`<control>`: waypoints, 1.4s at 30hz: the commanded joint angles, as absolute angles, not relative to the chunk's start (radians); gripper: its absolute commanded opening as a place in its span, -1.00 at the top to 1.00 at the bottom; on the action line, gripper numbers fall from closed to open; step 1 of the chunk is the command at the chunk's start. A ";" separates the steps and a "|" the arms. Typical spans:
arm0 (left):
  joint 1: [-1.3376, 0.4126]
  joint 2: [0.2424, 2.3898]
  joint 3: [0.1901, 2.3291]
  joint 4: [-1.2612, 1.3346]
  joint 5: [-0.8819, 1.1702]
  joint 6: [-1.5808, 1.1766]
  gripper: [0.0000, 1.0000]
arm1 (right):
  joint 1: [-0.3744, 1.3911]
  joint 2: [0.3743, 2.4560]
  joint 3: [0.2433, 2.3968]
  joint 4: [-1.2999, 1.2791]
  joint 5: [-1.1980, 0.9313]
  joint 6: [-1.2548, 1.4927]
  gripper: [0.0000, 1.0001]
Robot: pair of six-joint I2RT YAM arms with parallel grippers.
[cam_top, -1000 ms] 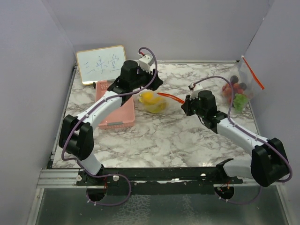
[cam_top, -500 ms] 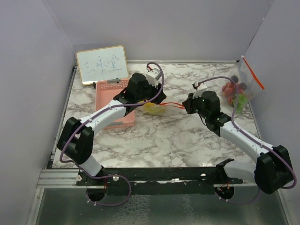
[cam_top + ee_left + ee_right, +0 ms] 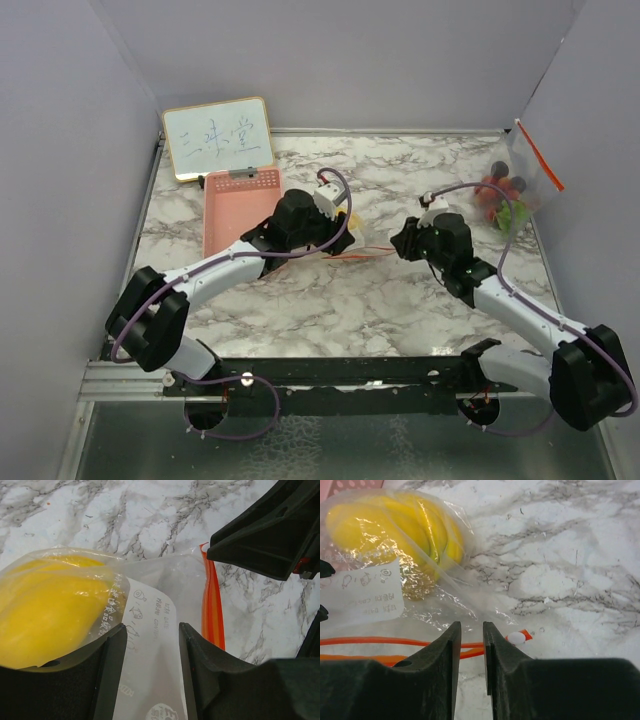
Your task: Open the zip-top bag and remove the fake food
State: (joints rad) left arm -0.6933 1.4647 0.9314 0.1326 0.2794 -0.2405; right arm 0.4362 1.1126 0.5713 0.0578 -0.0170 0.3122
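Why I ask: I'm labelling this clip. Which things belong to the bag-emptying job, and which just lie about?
Job: zip-top bag, yellow fake food inside it, left gripper, right gripper.
Lying about: pink basket, whiteboard, second bag of fruit at the far right.

The marble-patterned tabletop (image 3: 330,300) carries a pink basket (image 3: 232,205) left of centre. Just right of it, a clear zip-top bag (image 3: 380,595) holding yellow fake food (image 3: 395,525) lies flat. A second bag (image 3: 530,160) holding red and green pieces (image 3: 497,190) leans at the upper right. A whiteboard (image 3: 218,137) stands at the upper left.
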 commanded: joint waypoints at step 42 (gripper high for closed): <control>-0.752 1.370 0.864 0.239 0.097 -0.240 -0.92 | 0.431 0.993 0.123 0.524 -0.372 0.931 -0.13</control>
